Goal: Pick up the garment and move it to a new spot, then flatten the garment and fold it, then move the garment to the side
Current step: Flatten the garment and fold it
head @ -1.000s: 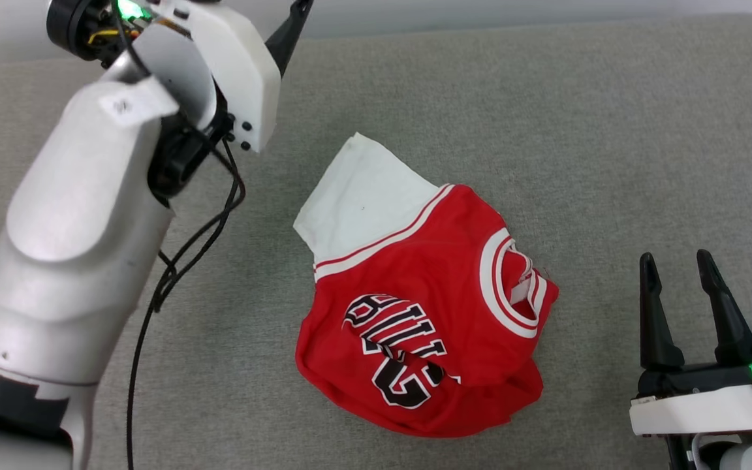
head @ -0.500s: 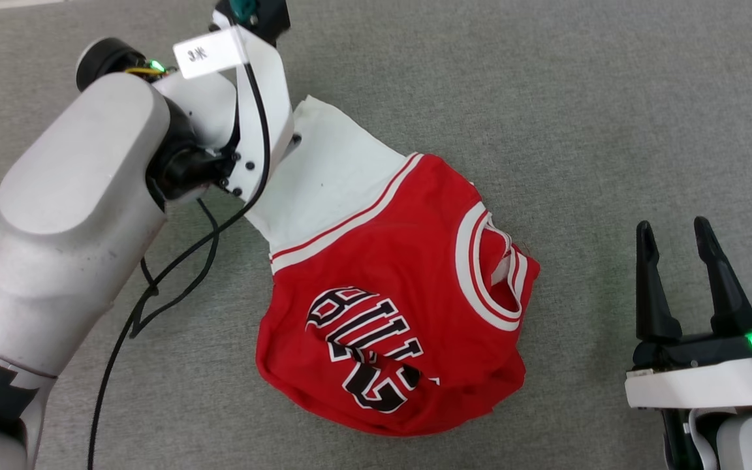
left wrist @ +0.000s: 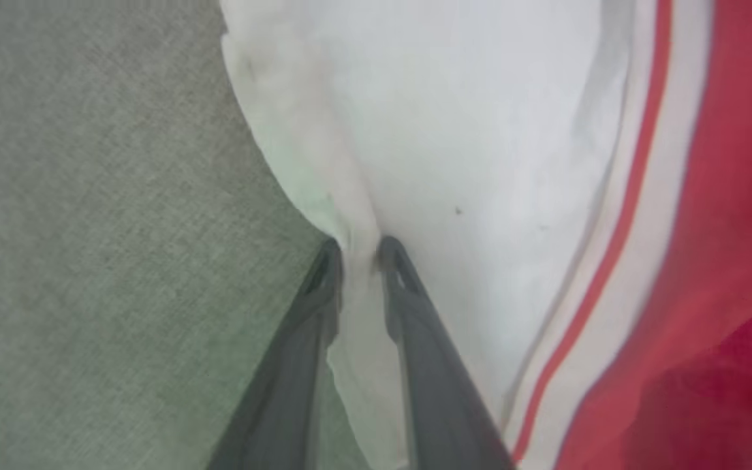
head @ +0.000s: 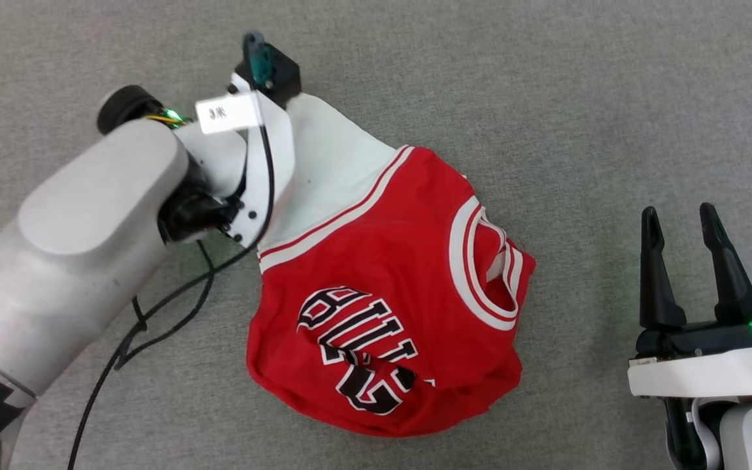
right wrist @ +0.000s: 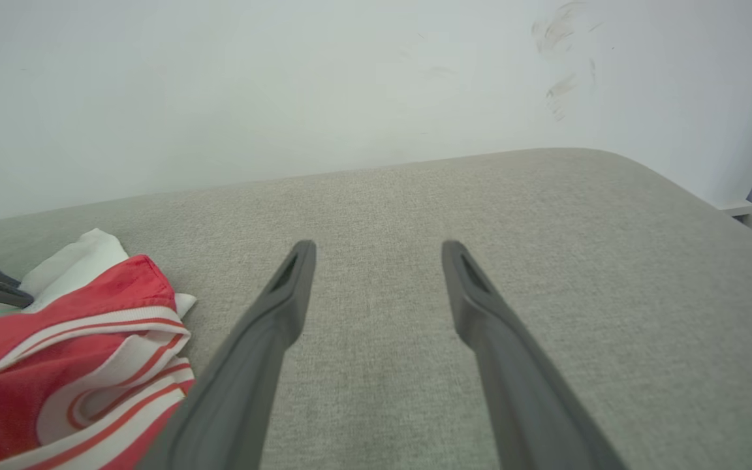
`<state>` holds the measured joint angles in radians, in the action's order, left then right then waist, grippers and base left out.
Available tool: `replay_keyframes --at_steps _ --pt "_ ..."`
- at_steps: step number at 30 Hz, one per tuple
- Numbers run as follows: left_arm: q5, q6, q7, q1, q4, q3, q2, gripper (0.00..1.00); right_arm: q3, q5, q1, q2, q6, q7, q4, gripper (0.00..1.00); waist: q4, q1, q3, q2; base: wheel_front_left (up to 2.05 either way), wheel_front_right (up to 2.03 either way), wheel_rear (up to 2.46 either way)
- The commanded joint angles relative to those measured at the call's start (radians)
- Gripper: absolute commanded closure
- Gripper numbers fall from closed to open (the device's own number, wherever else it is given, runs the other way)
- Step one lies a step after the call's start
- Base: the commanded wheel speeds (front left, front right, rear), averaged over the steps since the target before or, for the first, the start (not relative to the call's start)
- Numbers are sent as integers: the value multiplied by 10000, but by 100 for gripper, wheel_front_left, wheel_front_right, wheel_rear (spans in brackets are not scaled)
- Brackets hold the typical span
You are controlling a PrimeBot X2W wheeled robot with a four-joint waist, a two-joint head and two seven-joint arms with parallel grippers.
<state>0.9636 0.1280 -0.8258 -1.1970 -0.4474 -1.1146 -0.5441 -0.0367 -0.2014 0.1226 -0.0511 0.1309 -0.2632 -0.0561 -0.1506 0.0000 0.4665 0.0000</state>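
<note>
Head view gives me the garment [head: 389,294] as a crumpled heap near the middle of the grey fabric surface [head: 578,98]: red body, one white sleeve [head: 330,170] fanning toward the upper left, red-and-white striped trim where the sleeve joins the body, and a striped collar [head: 480,267] gaping toward the right. Black lettering [head: 363,352] with white outlines runs across the chest slanting steeply down to the right, and a crease swallows part of it, so I can't read all of it. The heap's lower edge curls under itself. My left tool [left wrist: 358,251] has its fingers drawn narrow, with a fold of the white sleeve's edge pinched between them; that wrist view is blurred, so I can't judge how deep the bite goes. From the head, those fingers are hidden beneath the pale left forearm [head: 76,248] and wrist housing, with a black cable [head: 154,313] looping beside them. My right tool [head: 677,210] sits well apart from the garment at the lower right, fingers spread wide and holding nothing, cut off by the frame's bottom edge.
</note>
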Motion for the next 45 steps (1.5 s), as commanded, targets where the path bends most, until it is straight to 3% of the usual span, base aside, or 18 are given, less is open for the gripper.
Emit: replay_keyframes --at_steps 1,7,15,25,32,33,34,40,45 --pt "-38 19 382 67 79 -188 26 100 -22 75 16 17 -3 -24 14 0 163 0 -189 0 0 0 0" --pt "-71 12 2660 -62 818 -433 -342 100 -98 222 -265 19 -3 -24 58 0 784 0 -899 0 0 0 0" --pt "253 -16 3880 633 865 -328 -1105 100 -165 385 -566 14 -3 -24 84 0 1650 0 -1546 0 0 0 0" --pt "838 -951 5001 2758 256 -142 -2343 100 -72 424 -854 14 -3 -24 194 0 1970 0 -1983 0 0 0 0" --pt "1448 -1187 5738 4150 -826 -136 -2037 100 -36 556 -1003 16 -3 -24 337 0 1809 0 -2174 0 0 0 0" --pt "1442 -1171 5939 4265 -943 -135 -1958 58 -56 595 -1018 14 -3 -24 354 0 1797 0 -2237 0 0 0 0" --pt "1405 -1207 6253 4328 -1034 -69 -1851 0 -86 635 -1006 16 -3 -24 356 0 1788 0 -2308 0 0 0 0" --pt "698 -1816 8842 4522 -1068 373 -1614 0 -274 1269 -684 14 -3 -24 -18 0 1860 0 -2854 0 0 0 0" --pt "328 -2826 10697 5017 -516 1042 -1478 0 -406 2099 56 -162 -3 -24 -606 0 2001 0 -3210 0 0 0 0"
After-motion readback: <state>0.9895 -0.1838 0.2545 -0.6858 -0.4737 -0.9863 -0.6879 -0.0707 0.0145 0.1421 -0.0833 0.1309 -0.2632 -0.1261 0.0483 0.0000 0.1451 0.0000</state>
